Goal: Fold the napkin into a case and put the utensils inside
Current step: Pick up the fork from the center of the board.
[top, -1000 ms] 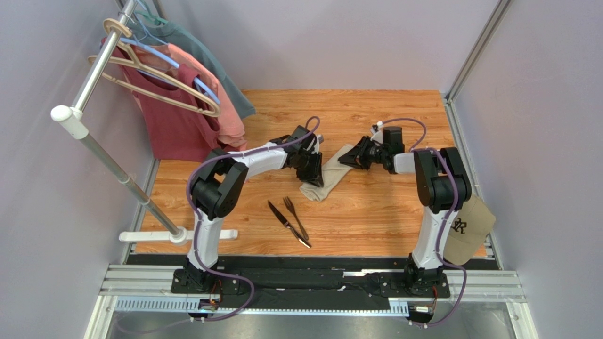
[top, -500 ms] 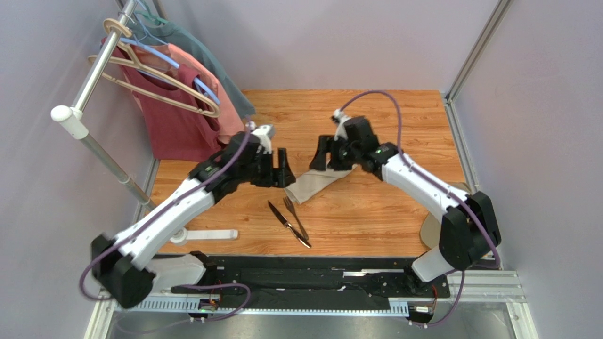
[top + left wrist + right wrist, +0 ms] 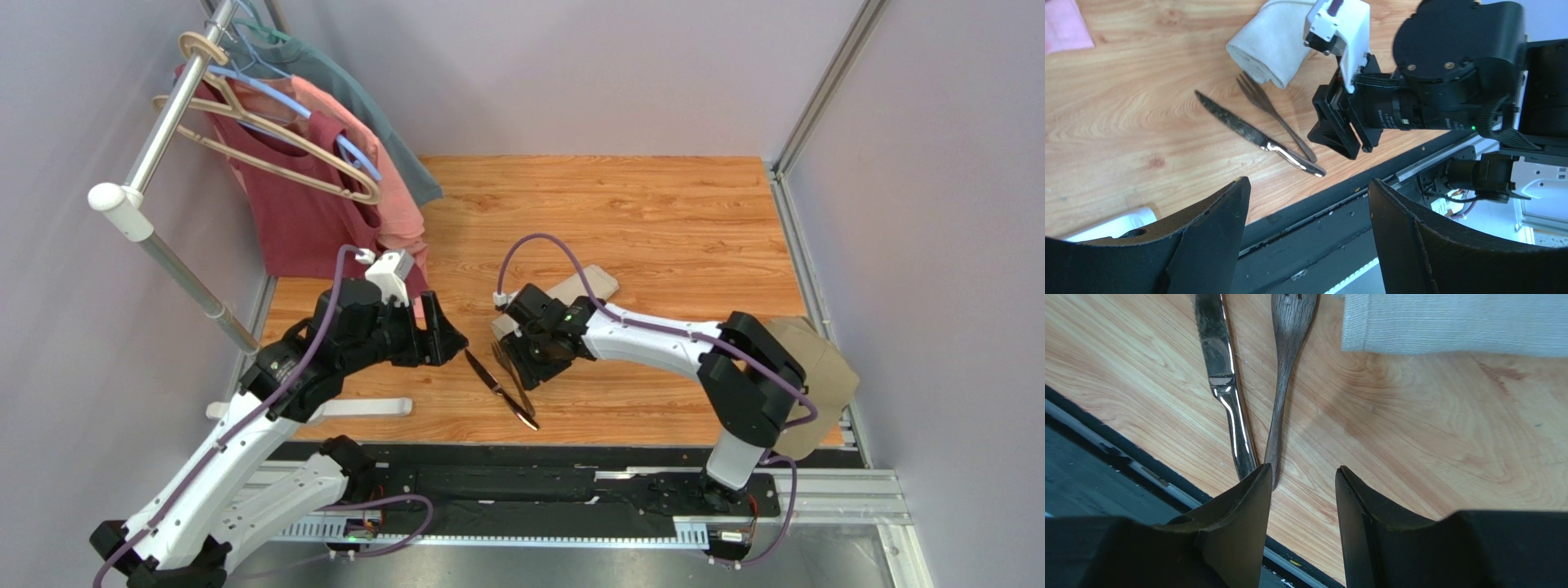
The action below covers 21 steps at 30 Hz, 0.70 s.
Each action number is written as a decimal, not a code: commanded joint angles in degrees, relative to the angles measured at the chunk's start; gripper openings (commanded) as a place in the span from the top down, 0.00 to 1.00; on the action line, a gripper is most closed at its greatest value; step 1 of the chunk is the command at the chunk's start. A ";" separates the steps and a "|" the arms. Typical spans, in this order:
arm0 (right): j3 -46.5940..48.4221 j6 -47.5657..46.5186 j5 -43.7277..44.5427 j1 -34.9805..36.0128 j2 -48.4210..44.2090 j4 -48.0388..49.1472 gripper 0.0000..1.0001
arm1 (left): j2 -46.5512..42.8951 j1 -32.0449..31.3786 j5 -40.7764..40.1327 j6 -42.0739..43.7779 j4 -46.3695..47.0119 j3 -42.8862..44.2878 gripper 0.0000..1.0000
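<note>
Fork and knife lie side by side on the wooden surface, near its front edge. Their handles draw together toward us and their heads spread apart toward the far side. We see the napkin just beyond them as a narrow folded bundle. The fork's tines end right beside its near end, and neither utensil is inside the cloth. From above, most of the napkin is hidden behind the right arm, with only its far end and a bit of its near end showing. The right claw hangs low over the utensil handles with its fingers moderately parted and only bare wood between them. In its own camera the tip of the fork handle sits just beside one finger, though we cannot tell if they touch. The left claw is off to the left of the cutlery, well apart from it, spread wide and holding nothing. Red and pink shirts hang on the rack at the far left, and a tan cap rests at the right edge.
</note>
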 commanded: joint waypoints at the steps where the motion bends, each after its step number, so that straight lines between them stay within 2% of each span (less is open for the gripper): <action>1: 4.06 -1.08 3.09 2.14 4.01 -0.37 0.53 | -3.05 0.26 0.21 -1.85 -2.77 -1.15 0.21; 9: 8.02 -1.17 7.04 5.04 9.73 -1.16 0.53 | -3.67 0.17 0.56 -1.15 -3.13 -1.94 0.21; 12: 8.73 -1.43 8.79 6.35 11.66 -1.78 0.57 | -3.58 0.35 -0.22 -0.98 -3.39 -1.76 0.21; 15: 6.55 -1.69 10.82 7.06 12.72 -1.17 0.69 | -3.06 1.13 -1.46 -1.24 -5.41 -0.97 0.20; 16: 5.75 -1.95 10.91 7.07 12.81 -0.20 0.79 | -2.79 1.57 -1.02 -1.33 -5.76 -0.89 0.19; 19: 3.21 -5.64 10.29 7.07 11.15 1.73 1.00 | 0.71 6.39 3.27 -1.06 -7.95 0.25 0.18; 21: 2.23 -10.55 11.26 7.15 8.70 2.70 1.00 | 3.87 12.26 10.01 -0.27 -8.14 0.35 0.17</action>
